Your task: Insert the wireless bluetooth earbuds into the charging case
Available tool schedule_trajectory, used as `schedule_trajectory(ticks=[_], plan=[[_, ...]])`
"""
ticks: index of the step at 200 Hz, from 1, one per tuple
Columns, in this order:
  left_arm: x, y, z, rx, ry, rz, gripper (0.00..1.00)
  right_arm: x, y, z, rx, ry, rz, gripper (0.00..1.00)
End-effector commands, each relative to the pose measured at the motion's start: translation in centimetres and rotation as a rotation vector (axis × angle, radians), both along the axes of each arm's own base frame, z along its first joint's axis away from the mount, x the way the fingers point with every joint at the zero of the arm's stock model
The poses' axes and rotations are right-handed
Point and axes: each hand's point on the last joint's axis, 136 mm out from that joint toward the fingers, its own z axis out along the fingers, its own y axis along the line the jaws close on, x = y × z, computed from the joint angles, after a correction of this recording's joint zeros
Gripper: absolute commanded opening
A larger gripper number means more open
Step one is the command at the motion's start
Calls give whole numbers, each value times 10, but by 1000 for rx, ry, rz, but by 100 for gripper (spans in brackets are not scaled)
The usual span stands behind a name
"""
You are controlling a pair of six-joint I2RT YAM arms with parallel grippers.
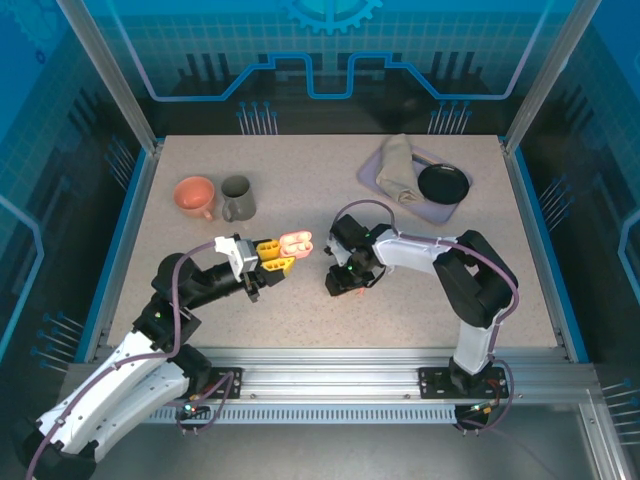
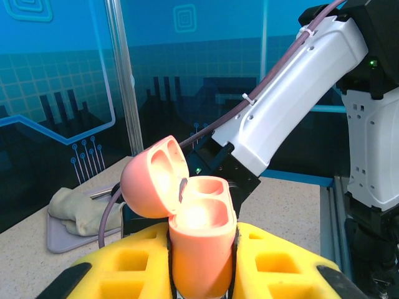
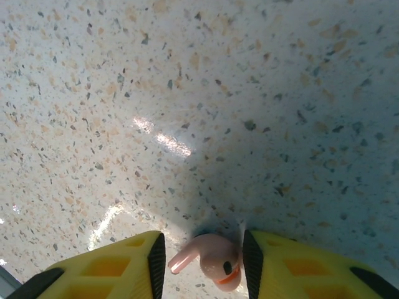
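Speckled tabletop, blue panels all round. Far left, orange cup [image 1: 195, 195] and grey mug [image 1: 238, 198] side by side, well out of play. Next, left gripper [image 1: 278, 256] clamped on the salmon charging case [image 2: 201, 240], held up off the table, lid [image 2: 153, 180] flipped open to the left in the wrist view, nothing seated in it that I can make out. Then right gripper [image 3: 201, 265] down at the surface w/ a salmon earbud [image 3: 215, 263] lying on the table btwn its yellow fingers [image 3: 118, 274]. Pads v. close each side, can't tell if they're biting. Bud looks featherweight, hard glossy plastic, prob. slippery and apt to squirt out. Best hold is across the fat head, not the thin stem, w/ a light squeeze. It's on its side: long axis runs across the jaws, stem tip pointing left at the left pad, head w/ its dark spot toward the right pad. Far right rear, tray [image 1: 432, 211] w/ crumpled cloth [image 1: 398, 168] and black bowl [image 1: 443, 183].
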Motion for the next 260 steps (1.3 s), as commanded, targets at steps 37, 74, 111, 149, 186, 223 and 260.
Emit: schedule_trajectory(ticks=[37,74,111,149,186,223,260], plan=[[2,2,4,-5,-8,15,0,-18,0,-1,-7,52,29,38],[4,1,4,-1,-1,13,0,-19,0,-4,-8,55,33,35],[4,0,5,1,3,11,0,-20,0,-9,-12,64,33,35],[5,0,4,5,8,12,0,-21,-1,-12,-20,75,37,33],[6,-1,4,9,10,12,0,-21,-1,-14,-19,78,42,29],[8,-2,3,16,17,13,0,-19,2,-13,-10,68,44,26],[8,-2,1,20,25,14,0,-13,4,-3,24,19,37,24]])
